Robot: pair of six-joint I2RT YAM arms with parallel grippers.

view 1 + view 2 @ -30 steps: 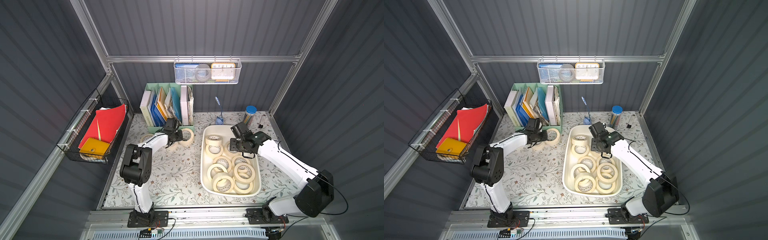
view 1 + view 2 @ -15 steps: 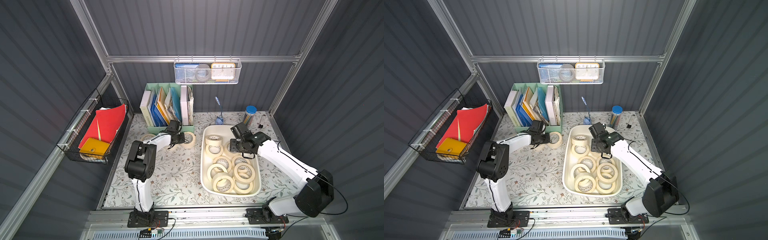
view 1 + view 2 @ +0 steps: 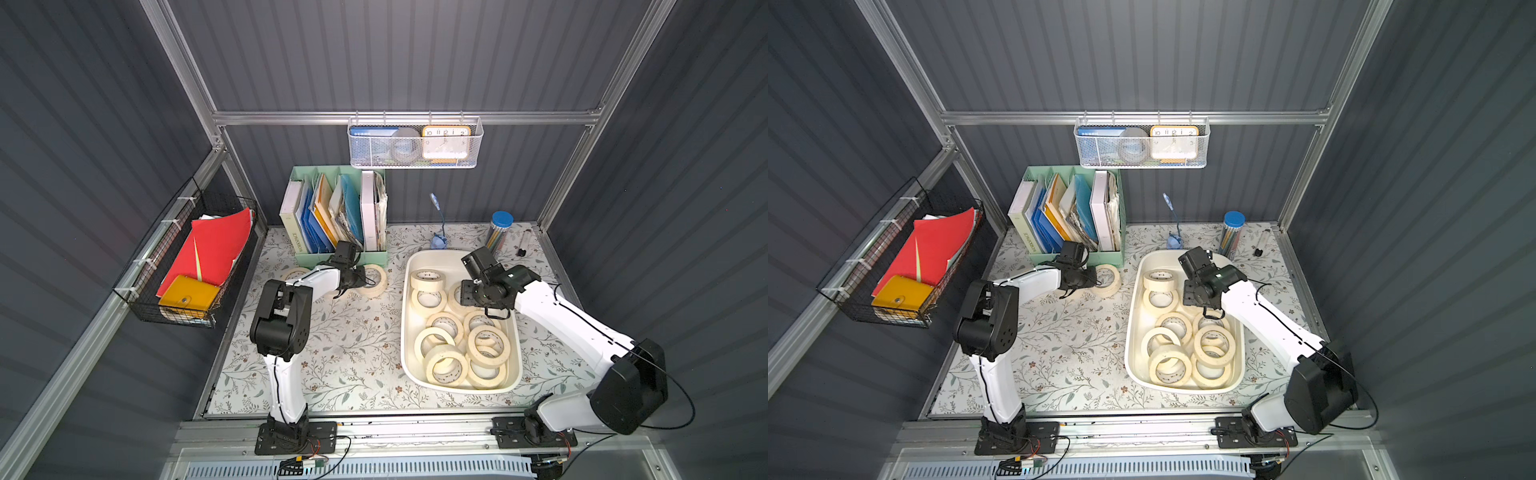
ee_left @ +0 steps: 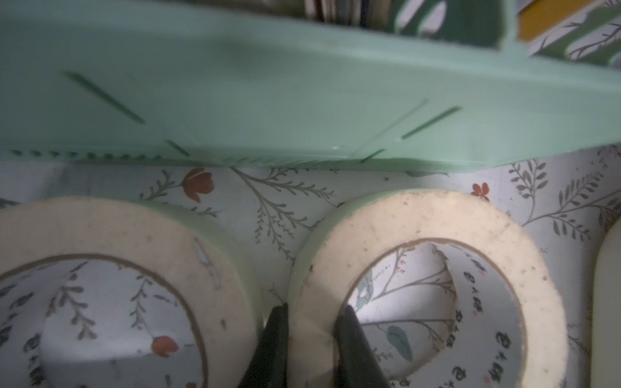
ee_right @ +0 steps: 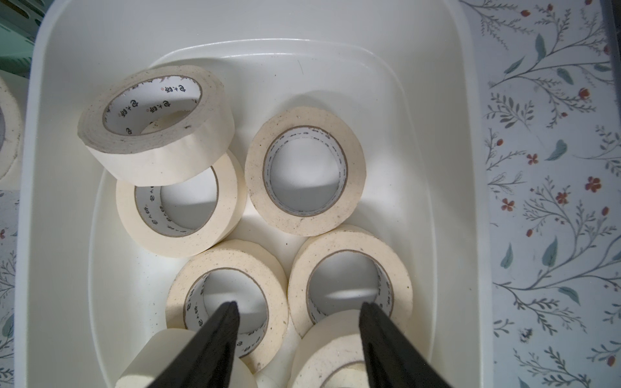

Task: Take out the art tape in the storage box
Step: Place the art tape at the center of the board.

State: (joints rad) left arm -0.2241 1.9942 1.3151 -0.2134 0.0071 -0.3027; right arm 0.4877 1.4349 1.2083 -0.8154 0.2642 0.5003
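Progress partial: at least two art tape (image 3: 375,281) rolls out on surface (image 3: 353,332) left of storage box (image 3: 436,259), one clamped in left pincer (image 4: 312,310); right pincer (image 5: 298,305) half-open, empty, above roughly ten left inside.

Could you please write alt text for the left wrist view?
The left gripper pinches the wall of a cream tape roll lying flat on the floral table, a second roll beside it, a mint-green organizer beyond.

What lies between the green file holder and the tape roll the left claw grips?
Only bare flowered mat lies between file holder and tape roll, in the left wrist view.
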